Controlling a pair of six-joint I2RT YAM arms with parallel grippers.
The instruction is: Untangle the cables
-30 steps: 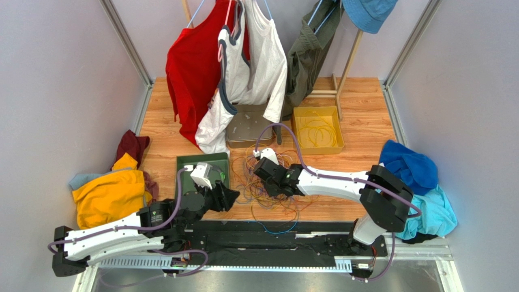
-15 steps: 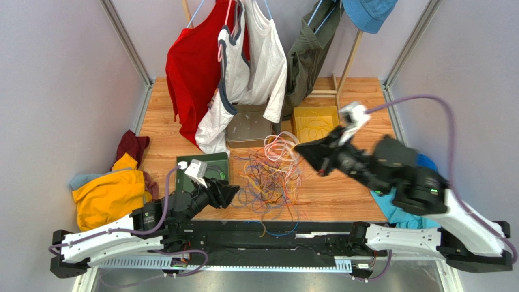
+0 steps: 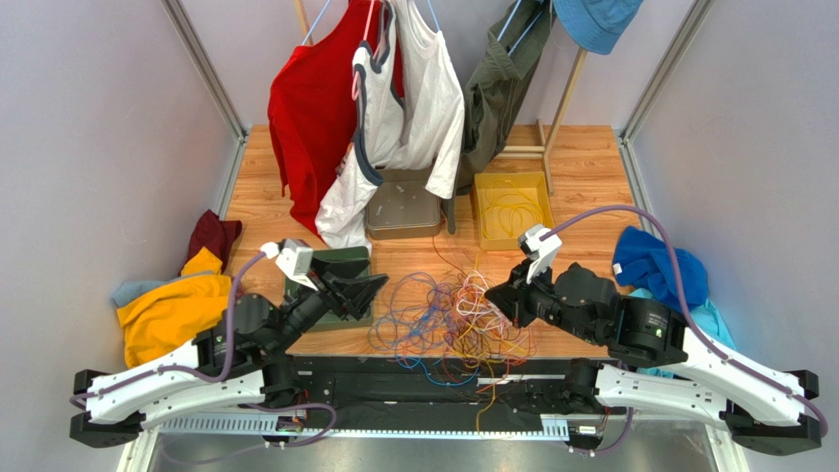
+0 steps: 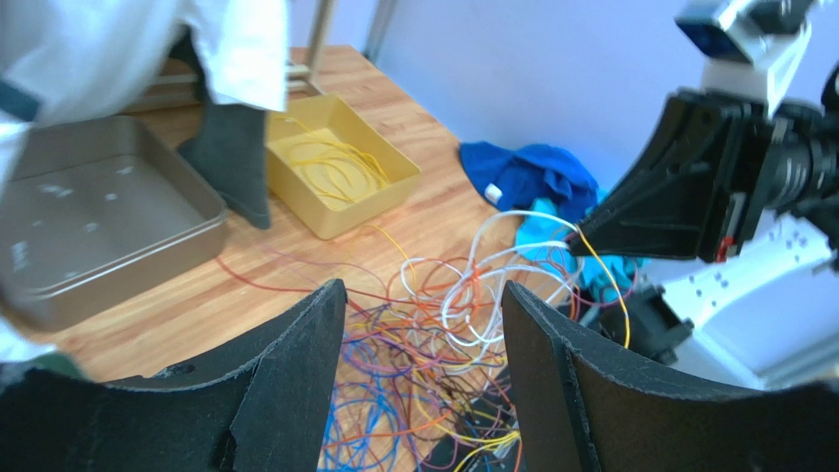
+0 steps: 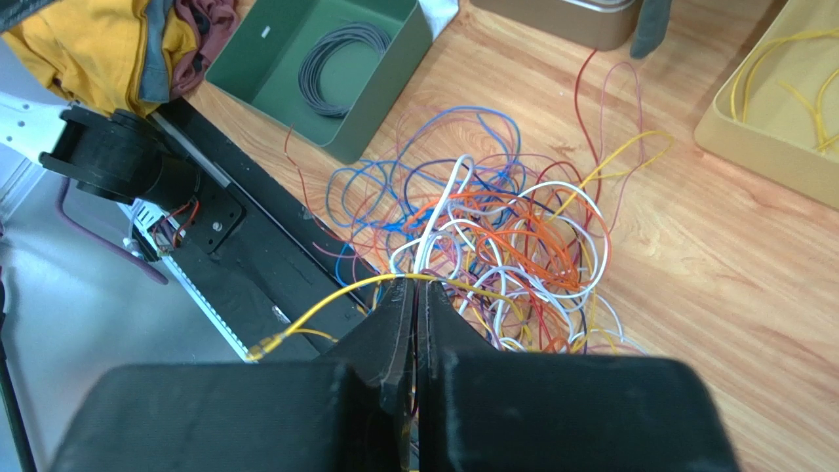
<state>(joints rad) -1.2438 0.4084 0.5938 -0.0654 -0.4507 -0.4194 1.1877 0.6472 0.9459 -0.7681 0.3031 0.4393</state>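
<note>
With the right gripper (image 5: 415,285) pinched shut on a yellow cable (image 5: 340,291) and the left gripper (image 4: 423,295) gaping empty, one tug could drag the unanchored cables (image 5: 492,226) along, tightening knots.

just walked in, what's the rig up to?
Two arms are working on a loose snarl of cables on the wooden table. The right claw is shut on a yellow cable that runs up out of the pile. The left claw is open beside the pile and holds nothing. Most of the pile is tangled; a few yellow strands lie in the yellow tray.
</note>
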